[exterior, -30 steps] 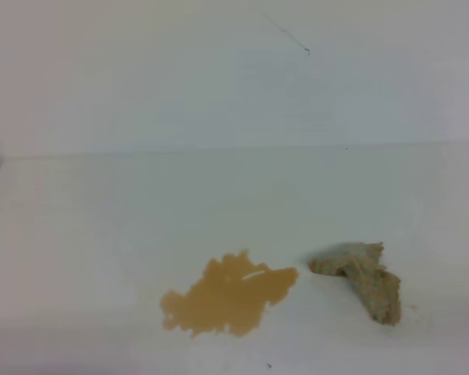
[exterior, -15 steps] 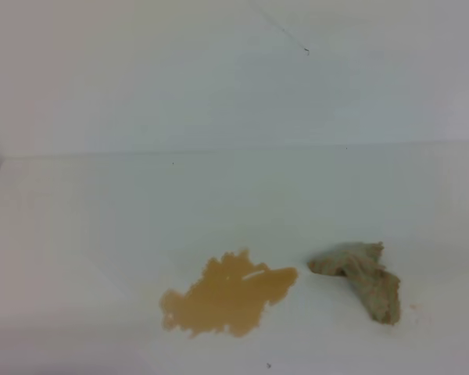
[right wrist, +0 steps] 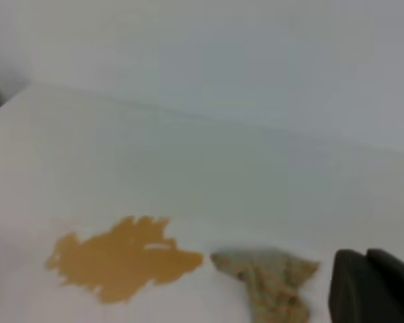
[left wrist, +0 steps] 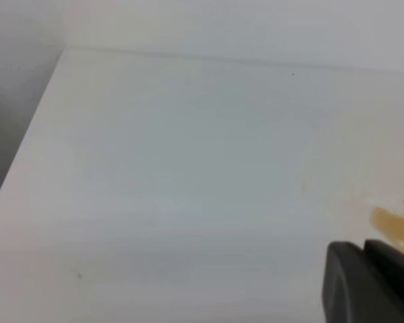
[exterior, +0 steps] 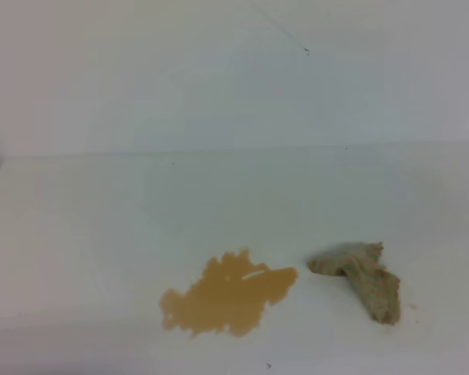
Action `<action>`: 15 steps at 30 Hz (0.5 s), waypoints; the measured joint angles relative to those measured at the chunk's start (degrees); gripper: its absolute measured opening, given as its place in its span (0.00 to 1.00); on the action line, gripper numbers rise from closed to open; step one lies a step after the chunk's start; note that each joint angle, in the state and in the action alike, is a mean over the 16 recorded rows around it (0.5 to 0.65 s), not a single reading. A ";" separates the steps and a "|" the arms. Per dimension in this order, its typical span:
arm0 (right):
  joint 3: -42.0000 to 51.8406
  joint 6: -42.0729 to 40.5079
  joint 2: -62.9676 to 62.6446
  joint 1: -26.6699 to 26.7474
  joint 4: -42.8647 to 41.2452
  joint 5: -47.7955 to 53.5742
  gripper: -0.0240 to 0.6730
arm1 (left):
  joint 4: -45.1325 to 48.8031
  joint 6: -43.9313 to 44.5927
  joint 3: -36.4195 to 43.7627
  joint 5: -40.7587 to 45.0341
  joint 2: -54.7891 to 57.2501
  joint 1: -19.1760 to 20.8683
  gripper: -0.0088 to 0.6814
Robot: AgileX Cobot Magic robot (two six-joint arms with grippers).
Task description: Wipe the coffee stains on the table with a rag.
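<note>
On the tabletop: you have one spill and one cloth, lying apart with bare white surface between them.
Coffee stains [exterior: 228, 295]: count one blotch; flat, glossy, tan-brown, with ragged lobed edges and a small pale glint near its upper right. It sits near the front of the high view, left of the cloth.
Stain in the left wrist view: you see only its edge at the right border, with a faint yellowish smear fading out beside it.
Rag [exterior: 363, 279]: count one; lumpy, beige-tan, rough and mottled, folded into a bent wedge with one arm pointing left and one running down to the right. It lies just right of the blotch and does not touch it.
Tabletop [exterior: 102, 226]: one plain white slab, smooth, matte, carrying a few tiny dark specks; a white wall rises behind its far edge.
Left tool [left wrist: 370, 282]: you see two dark, smooth, rounded fingers pressed close together at the lower right corner of the wrist view, over bare surface near the stain's edge, holding nothing.
Right tool [right wrist: 372, 286]: two dark fingers closed together with nothing between them, just right of the rag in the wrist view.
High view: neither tool shows there.
</note>
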 joint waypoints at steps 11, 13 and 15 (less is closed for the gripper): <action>-11.70 -1.51 21.83 3.21 2.64 13.47 0.11 | 0.00 0.00 0.00 0.00 0.00 0.00 0.01; -12.87 -0.28 25.15 4.77 1.75 13.34 0.13 | 0.00 0.00 0.00 0.00 0.00 0.00 0.01; -13.72 0.94 28.28 6.58 0.53 12.51 0.15 | 0.00 0.00 0.00 0.00 0.00 0.00 0.01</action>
